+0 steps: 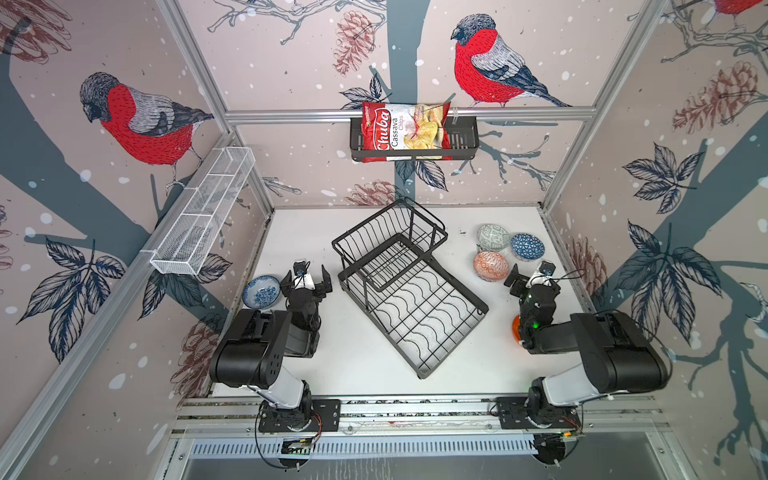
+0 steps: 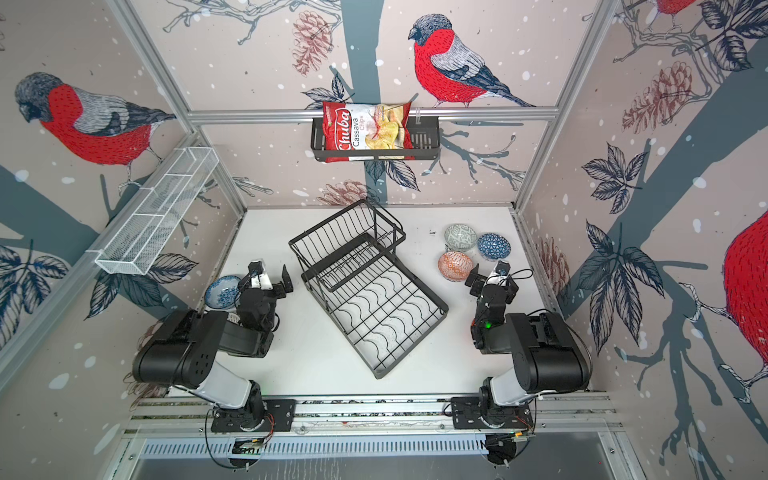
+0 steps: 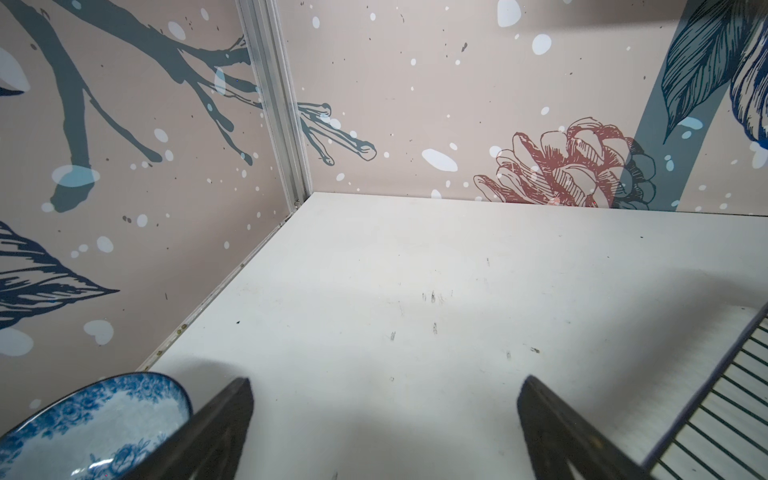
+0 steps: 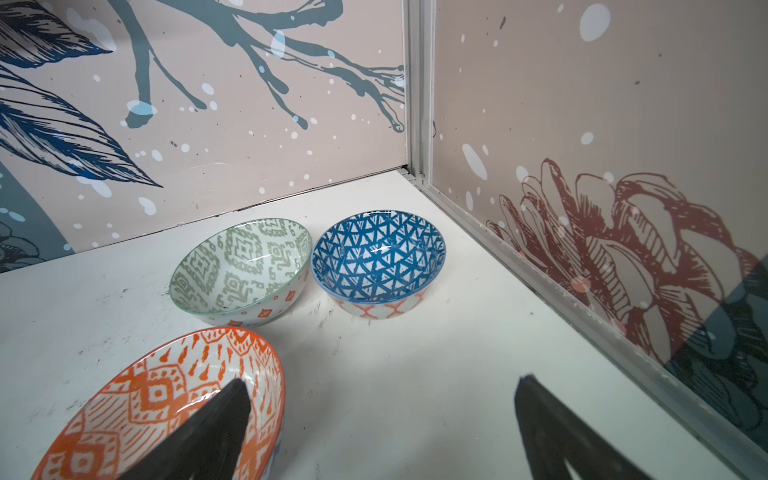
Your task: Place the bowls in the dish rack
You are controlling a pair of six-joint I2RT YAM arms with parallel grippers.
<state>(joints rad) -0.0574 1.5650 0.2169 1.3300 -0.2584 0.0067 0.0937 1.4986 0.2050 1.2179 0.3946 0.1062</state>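
Grey-green bowl just beside blue bowl, orange bowl nearer, fingers spread wide over table

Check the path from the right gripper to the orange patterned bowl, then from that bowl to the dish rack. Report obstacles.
Nothing visible blocks either leg. The open right gripper sits right by the orange patterned bowl, one finger by its rim. Only bare table lies between that bowl and the dish rack.
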